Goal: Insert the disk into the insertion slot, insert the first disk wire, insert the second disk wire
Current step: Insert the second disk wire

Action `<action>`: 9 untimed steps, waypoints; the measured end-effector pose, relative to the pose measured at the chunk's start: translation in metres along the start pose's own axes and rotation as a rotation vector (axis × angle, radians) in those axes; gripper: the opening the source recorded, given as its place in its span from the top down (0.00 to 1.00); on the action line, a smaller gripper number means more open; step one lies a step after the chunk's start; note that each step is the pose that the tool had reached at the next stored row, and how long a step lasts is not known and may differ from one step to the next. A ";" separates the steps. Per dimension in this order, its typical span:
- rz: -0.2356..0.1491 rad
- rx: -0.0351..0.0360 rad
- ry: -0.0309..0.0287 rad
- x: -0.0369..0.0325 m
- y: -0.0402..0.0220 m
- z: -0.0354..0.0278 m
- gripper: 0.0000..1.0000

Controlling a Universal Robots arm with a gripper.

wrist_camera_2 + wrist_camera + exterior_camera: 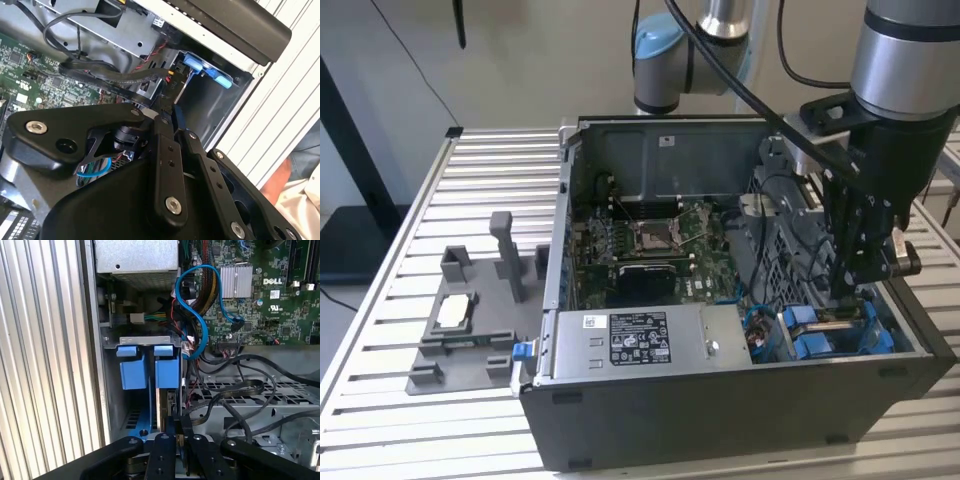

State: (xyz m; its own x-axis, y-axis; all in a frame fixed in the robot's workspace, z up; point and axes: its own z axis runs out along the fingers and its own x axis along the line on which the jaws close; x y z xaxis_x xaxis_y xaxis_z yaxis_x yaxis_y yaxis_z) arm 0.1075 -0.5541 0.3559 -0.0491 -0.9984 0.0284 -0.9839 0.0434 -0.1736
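Reaching down into the open case [740, 400], the gripper [853, 283] hangs over the drive bay at the exterior view's right. In the first wrist view its fingers [176, 437] stand close together, pinched on a dark connector [176, 421] at the edge of the disk [162, 410]; the second wrist view shows the same narrow grip [167, 107], with a flat black cable [107, 75] running off from that spot.

The disk sits on edge in its slot, its blue carrier [166, 370] beside a second blue carrier [132, 369], both under a grey metal bracket [142, 341]. In the exterior view the blue carriers [815, 330] lie just below the gripper, in the case's near corner.

A blue wire [202, 325] loops from the bay toward the green board [270, 295], next to a bundle of black cables [235, 390] lying over a perforated metal plate [260, 400].

Farther out, a grey power box [640, 340] with a label lies along the case's near wall. Left of the case in the exterior view, a grey fixture [475, 320] stands on the slatted table [410, 210].
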 end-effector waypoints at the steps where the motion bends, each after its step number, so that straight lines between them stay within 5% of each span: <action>1: 0.000 0.0000 -0.0001 0.0000 0.0001 0.0001 0.84; 9: 0.000 0.0032 -0.0003 -0.0001 0.0006 0.0029 0.84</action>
State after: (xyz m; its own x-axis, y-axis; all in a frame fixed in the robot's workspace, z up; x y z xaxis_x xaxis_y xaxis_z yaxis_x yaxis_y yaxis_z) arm 0.1074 -0.5541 0.3529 -0.0492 -0.9984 0.0280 -0.9833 0.0435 -0.1767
